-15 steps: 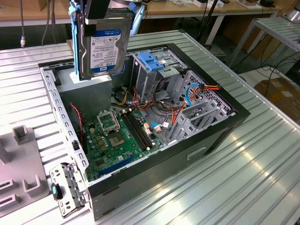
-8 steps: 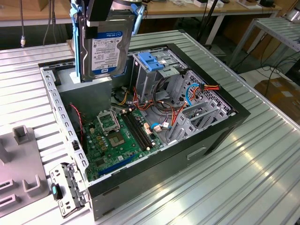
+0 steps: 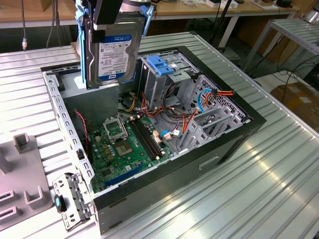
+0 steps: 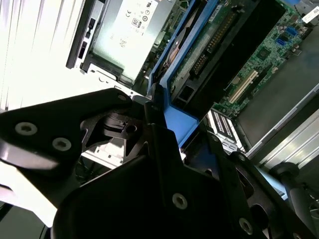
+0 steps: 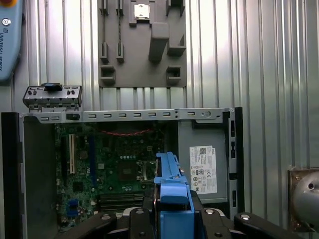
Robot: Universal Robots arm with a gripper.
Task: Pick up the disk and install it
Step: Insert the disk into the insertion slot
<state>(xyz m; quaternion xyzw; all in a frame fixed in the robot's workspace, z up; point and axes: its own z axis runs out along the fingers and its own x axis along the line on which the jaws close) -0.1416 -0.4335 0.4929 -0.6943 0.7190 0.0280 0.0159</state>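
The disk (image 3: 112,50) hangs up in the air over the open computer case (image 3: 219,154). I see it standing upright, with its white and blue label facing the exterior view. My claw (image 3: 108,17) grips the disk tight from above, with black fingers (image 4: 164,144) pressed on its broad flat faces. In the first wrist view I look down along the disk's blue edge, with the green board (image 5: 99,164) and the grey box (image 5: 204,169) with the white sticker far below it. In the exterior view, the metal cage with the blue bracket (image 3: 160,64) on top sits near the disk, on the exterior view's right. The case rests on the ribbed silver worktop (image 3: 259,189).
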